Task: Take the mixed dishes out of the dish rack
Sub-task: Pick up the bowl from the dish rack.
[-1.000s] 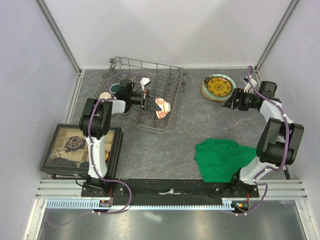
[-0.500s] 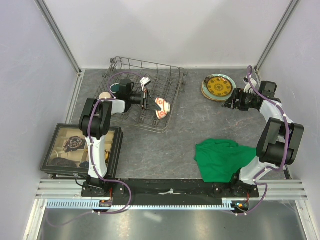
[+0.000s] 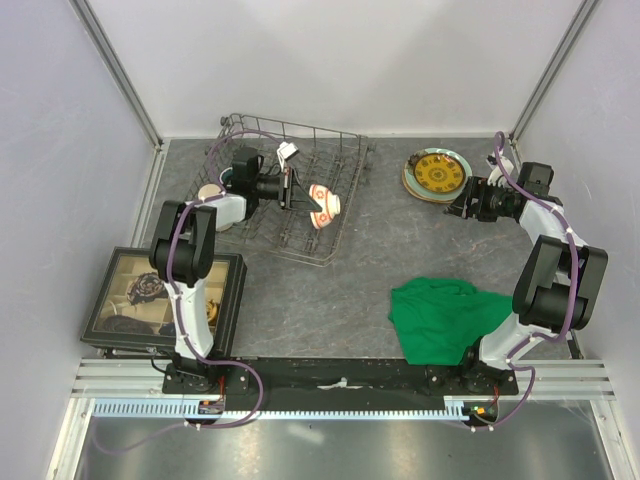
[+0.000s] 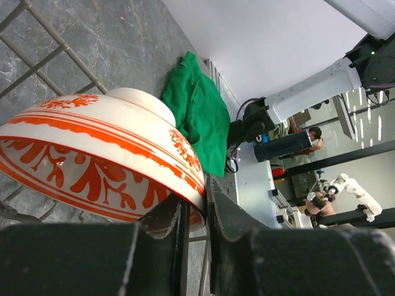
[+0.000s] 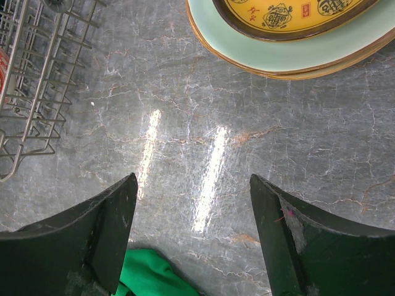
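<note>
Bowl: the small red-and-white bowl (image 3: 323,203) (image 4: 92,160) is tipped on its side over the right half of the dish rack (image 3: 300,130), near the middle of the table, towards 12 o'clock. Its foot points to 3 o'clock. Whether it touches the wires cannot be told.
Grip: the left gripper (image 3: 300,193) (image 4: 196,203) pinches the bowl's rim, one finger inside and one outside, with the jaws drawn narrow.
Pattern: orange-red bands and leaf scrolls on white, with no lettering.
Rack: grey wire, with upright tines and raised sides. A tall beige cup (image 3: 209,192) sits at its 9 o'clock end, with the dark green mug (image 3: 230,176) just beside it, partly behind the arm.
Plates: stacked at 2 o'clock, well apart from the rack, the yellow-patterned plate (image 3: 438,172) (image 5: 290,15) on top of the pale mint-green plate (image 5: 278,52).
Writing: the yellow plate carries dark characters and a red square seal, too small to read.
Right arm: the right gripper (image 3: 462,205) (image 5: 192,185) hangs over bare table near the stack's 4 o'clock edge, fingers spread wide and holding nothing.
Cloth: a crumpled green cloth (image 3: 445,320) (image 5: 148,274) (image 4: 197,105) lies at 4 o'clock.
Tray: a black-framed tray (image 3: 95,310) sits at 8 o'clock.
</note>
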Robot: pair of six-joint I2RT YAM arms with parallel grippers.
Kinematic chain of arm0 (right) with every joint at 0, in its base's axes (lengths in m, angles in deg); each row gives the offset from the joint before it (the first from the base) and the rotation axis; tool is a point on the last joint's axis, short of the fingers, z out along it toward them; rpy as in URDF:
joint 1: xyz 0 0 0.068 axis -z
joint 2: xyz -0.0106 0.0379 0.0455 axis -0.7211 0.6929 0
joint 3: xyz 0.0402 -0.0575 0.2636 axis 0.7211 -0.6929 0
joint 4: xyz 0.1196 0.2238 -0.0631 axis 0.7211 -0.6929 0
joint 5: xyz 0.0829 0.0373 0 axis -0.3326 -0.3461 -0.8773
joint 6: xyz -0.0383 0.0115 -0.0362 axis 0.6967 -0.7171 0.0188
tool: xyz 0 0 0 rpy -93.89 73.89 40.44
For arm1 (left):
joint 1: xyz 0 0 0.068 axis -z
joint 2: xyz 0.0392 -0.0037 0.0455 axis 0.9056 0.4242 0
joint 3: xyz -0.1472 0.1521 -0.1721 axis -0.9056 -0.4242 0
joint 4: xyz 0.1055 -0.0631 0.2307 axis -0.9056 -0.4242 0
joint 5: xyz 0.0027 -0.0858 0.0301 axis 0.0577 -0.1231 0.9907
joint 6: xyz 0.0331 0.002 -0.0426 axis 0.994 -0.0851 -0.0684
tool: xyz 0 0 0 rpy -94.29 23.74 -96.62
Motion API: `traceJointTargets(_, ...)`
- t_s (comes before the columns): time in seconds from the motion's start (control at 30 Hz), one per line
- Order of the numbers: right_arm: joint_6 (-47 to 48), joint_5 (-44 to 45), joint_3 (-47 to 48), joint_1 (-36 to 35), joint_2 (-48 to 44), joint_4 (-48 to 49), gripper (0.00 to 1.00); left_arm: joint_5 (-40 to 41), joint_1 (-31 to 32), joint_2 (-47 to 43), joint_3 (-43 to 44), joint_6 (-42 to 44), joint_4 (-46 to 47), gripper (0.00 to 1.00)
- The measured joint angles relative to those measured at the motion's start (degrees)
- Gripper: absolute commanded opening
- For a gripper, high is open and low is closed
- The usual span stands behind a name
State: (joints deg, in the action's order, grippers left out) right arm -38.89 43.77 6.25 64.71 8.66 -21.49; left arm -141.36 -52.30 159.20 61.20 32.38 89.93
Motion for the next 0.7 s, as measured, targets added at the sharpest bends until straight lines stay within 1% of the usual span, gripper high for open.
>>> traceJointTargets(0.23, 0.0, -0.1, 0.0, 0.0, 0.0, 0.0, 0.81, 0.0, 0.0, -2.1, 0.6, -0.3, -1.0, 0.02)
traceJointTargets(0.33, 0.0, -0.2, 0.0, 0.0, 0.0, 0.0, 0.81, 0.5, 0.0, -3.4, 3.0, 1.4, -5.4, 0.02)
traceJointTargets(0.47, 0.0, -0.2, 0.0, 0.0, 0.0, 0.0, 0.82, 2.6, 0.0, -5.3, 8.7, 9.2, -17.7, 0.02)
traceJointTargets(0.7, 0.0, -0.2, 0.0, 0.0, 0.0, 0.0, 0.81, 10.2, 1.8, -6.9, 20.3, 26.4, -41.5, 0.02)
